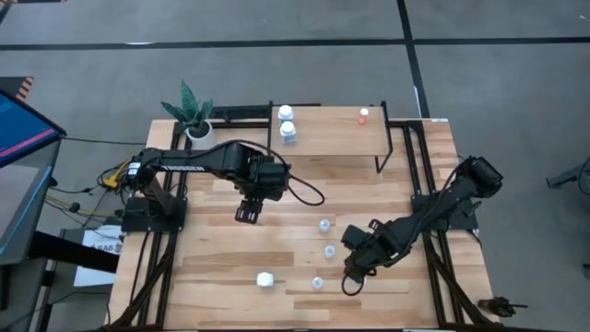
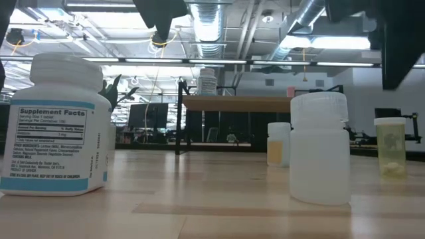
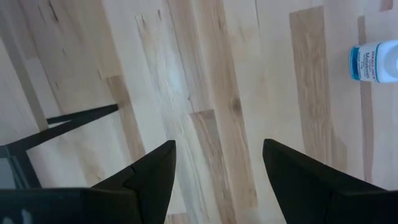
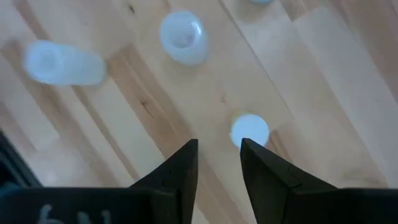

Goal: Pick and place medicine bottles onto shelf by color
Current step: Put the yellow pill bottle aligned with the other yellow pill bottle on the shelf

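Observation:
The light-wood shelf stands at the table's far side, with two white bottles on its left end and a red-capped bottle toward its right. A third white bottle stands near the front edge. Three pale translucent bottles stand at mid-table. A small yellowish bottle stands just beyond my right gripper, which hovers above it, narrowly open and empty. My left gripper is partly open over bare wood at centre left.
A white pot with a green plant stands at the far left corner, beside the shelf. Black frame rails run along the table's right side. Bare tabletop lies at the near left.

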Motion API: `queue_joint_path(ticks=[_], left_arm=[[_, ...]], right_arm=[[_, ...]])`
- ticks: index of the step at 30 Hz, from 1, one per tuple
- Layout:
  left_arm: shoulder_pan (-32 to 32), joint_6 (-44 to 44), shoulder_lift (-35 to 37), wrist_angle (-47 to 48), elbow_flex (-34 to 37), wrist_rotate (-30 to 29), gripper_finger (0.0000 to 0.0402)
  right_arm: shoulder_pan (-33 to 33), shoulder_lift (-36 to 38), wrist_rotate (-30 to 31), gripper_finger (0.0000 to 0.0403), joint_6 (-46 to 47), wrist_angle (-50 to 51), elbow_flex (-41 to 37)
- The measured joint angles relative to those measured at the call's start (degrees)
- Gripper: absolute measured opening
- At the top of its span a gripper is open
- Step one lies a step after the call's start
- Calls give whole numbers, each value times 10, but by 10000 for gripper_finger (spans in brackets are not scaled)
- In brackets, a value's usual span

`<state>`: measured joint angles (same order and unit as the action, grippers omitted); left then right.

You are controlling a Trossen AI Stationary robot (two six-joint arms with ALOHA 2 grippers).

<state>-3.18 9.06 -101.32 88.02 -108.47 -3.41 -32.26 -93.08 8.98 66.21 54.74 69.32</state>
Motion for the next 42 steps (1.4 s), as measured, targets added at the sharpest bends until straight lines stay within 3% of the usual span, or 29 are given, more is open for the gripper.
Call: queue_joint_path(ticks=[13, 42], left_arm=[[0, 2, 0, -3, 0, 0, 229], [0, -5, -1, -10, 0, 0, 228]], right_arm=[[21, -26, -6, 234, -2, 21, 1], [28, -57, -23, 235, 2, 25, -1]])
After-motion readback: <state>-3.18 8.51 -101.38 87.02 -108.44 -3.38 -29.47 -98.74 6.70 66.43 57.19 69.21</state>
